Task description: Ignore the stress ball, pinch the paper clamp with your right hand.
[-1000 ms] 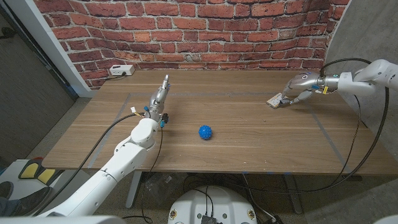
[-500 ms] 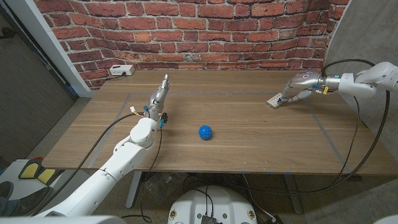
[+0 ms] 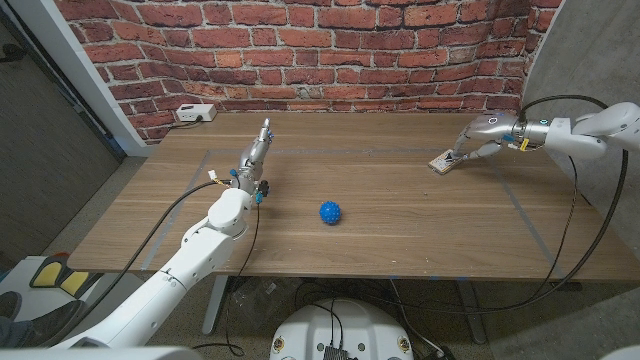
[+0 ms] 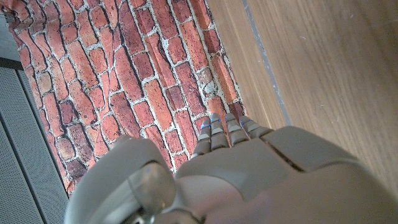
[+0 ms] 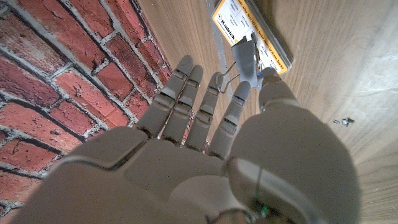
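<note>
The wooden table [image 3: 400, 215] ran wide before me, brick wall [image 3: 330, 45] at twelve o'clock behind it. My left arm [image 3: 200, 250] reached up from seven o'clock, and my left hand [image 3: 257, 152] stood at about ten o'clock from the table's middle, fingers straight and close together, pointing toward the wall, holding nothing; the left wrist view showed the same, fingers [image 4: 227, 130] extended side by side over the table's far edge. My right arm [image 3: 585, 125] came in from three o'clock, and my right hand [image 3: 478, 140] was out at two o'clock, right at the paper clamp [image 3: 441, 162]. In the right wrist view, thumb and nearest finger [image 5: 239, 102] sat on either side of the clamp's dark body, touching it, while the other fingers spread straight. Whether the pinch had truly closed, I could not tell. The clamp was over a flat box with a yellow label [image 5: 239, 31]. The blue stress ball [image 3: 331, 212] sat near the centre, well apart from both hands. A white power strip [image 3: 192, 114] lay at eleven o'clock by the wall.
</note>
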Robot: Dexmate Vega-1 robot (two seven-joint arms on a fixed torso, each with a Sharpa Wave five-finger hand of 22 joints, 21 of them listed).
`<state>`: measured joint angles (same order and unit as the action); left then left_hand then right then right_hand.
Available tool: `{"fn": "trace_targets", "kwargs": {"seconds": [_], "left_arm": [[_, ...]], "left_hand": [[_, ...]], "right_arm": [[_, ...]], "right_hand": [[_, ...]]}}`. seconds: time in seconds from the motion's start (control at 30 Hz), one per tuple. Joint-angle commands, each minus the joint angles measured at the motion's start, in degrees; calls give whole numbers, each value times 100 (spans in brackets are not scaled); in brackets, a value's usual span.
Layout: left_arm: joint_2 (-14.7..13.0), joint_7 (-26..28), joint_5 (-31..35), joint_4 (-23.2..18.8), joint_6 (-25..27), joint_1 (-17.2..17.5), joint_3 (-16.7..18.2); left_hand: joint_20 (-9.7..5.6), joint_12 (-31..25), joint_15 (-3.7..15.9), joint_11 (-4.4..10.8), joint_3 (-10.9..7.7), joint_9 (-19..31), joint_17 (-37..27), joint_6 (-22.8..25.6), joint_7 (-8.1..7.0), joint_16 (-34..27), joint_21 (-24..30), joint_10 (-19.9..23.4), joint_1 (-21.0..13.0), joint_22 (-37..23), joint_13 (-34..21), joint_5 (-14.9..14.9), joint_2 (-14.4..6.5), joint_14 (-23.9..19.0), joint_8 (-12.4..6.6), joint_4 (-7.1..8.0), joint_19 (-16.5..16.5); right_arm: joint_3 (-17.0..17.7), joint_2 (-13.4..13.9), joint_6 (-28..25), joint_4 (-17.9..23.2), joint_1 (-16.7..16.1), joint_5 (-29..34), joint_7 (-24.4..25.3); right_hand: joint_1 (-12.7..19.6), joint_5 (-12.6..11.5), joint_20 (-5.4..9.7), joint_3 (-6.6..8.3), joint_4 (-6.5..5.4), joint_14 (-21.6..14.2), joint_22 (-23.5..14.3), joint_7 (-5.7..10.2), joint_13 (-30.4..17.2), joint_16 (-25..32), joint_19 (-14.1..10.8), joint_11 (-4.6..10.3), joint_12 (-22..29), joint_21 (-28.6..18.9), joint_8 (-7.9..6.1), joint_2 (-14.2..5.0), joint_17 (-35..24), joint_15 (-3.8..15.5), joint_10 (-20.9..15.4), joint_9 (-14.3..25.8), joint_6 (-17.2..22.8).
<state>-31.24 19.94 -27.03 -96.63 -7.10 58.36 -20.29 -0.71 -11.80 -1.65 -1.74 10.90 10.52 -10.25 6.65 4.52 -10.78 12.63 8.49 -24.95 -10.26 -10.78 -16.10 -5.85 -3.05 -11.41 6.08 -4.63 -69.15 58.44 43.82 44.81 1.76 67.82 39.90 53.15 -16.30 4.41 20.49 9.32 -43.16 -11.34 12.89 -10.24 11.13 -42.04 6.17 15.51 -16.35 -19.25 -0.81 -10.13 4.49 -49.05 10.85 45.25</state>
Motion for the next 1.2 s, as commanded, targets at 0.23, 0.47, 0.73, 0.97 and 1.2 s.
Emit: {"fn": "trace_targets", "kwargs": {"seconds": [0.23,0.47,0.73,0.97,1.2], "left_arm": [[-57,-67,-25,13,-40,-12,35],[-71,-103,-25,22,-74,-28,43],[-71,-110,-43,29,-117,14,58],[-73,-103,-55,12,-124,58,64],[-70,-103,-49,8,-118,54,54]], "left_hand": [[8,27,34,12,37,18,-20,27,-15,13,-32,-10,-1,-19,-12,6,-22,34,12,6,-43],[9,27,32,22,43,18,-20,25,-15,12,-36,-11,-2,-20,-12,7,-23,34,12,7,-46],[9,26,28,20,49,18,-20,27,-15,9,-38,-12,-4,-20,-12,8,-27,29,11,7,-44],[11,22,35,32,55,18,-20,23,-18,10,-39,-3,-7,-20,-12,10,-30,31,13,8,-42],[14,23,30,28,61,18,-20,23,-21,10,-41,-6,-9,-21,-12,11,-32,33,12,8,-42]], "right_arm": [[797,254,-23,624,-525,-122,-361],[1085,408,-4,973,-719,-161,-586],[1428,533,8,1299,-959,-258,-807],[1657,557,9,1415,-1131,-327,-954],[1817,580,18,1495,-1263,-398,-1109]], "right_hand": [[194,80,163,104,-21,-293,-20,-5,-28,8,-119,597,29,-61,80,-59,-6,739,-1055,2,150],[253,140,174,132,-36,-443,-17,-6,-39,-4,-132,613,58,-71,120,-73,-2,743,-1345,3,244],[343,196,185,168,-36,-589,-12,-8,-60,-22,-143,607,136,-79,191,-76,1,756,-1775,1,308],[392,219,196,191,-42,-719,-8,-13,-65,-9,-158,600,171,-85,220,-88,-5,762,-1998,0,382],[456,244,230,219,-39,-891,-3,-15,-59,-1,-163,591,189,-85,260,-84,-7,796,-2234,-1,485]]}}
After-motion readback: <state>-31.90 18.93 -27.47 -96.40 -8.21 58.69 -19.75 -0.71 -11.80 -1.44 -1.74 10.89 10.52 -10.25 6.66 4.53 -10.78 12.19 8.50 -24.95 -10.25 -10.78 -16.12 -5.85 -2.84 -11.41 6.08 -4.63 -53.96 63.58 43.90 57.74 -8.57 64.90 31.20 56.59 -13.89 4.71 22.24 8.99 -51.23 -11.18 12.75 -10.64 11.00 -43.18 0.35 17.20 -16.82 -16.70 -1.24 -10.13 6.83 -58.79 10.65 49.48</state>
